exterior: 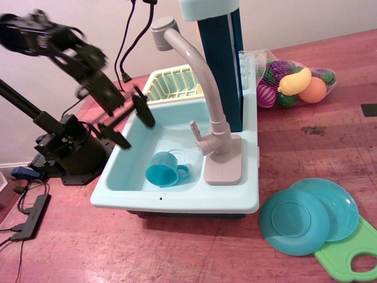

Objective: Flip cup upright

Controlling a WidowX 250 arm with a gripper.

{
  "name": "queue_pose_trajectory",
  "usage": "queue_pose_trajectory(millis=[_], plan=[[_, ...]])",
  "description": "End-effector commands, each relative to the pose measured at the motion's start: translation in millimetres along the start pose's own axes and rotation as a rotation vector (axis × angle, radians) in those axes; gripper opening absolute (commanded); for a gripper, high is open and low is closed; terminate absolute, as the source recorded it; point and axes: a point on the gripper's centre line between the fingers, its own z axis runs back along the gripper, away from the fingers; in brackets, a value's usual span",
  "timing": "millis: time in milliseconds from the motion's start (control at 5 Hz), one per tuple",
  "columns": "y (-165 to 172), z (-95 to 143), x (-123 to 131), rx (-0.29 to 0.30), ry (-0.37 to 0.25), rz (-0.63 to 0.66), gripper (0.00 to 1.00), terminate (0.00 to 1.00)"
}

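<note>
Green plastic showed nearest us: a cutting board [347, 254] at the lower right corner of the desk [177, 253], cut off by the frame edge and partly under two overlapping teal plates [306, 217]. On the left, a black power strip [29, 217] lay on the desk, its cable running out of view.

Farther in we saw the pale blue toy sink [177, 200]. Inside its basin the cup [163, 170] lay on its side, its open mouth turned toward us and to the left, its loop handle pointing right toward the base of the grey faucet [203, 88]. We could not make out the small clear object just behind the cup.

Beyond that, the gripper [126, 124] hung over the left rim of the sink, its dark fingers [143, 111] spread wide apart and holding nothing, well apart from the cup. The arm above it was blurred, so we could not read its details. A yellow dish rack [171, 84] sat at the back of the sink, partly hidden by the faucet. A dark blue column [222, 65] rose behind, its top cut off. Farthest right sat a net bag of toy fruit [291, 84].
</note>
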Motion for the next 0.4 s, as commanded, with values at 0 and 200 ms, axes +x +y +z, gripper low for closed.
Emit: queue_pose_trajectory(millis=[0,200], plan=[[6.4,0.3,13.0,-0.046,-0.035,0.130,1.00,0.00],[0.3,-11.4,18.7,-0.117,0.025,0.173,1.00,0.00]])
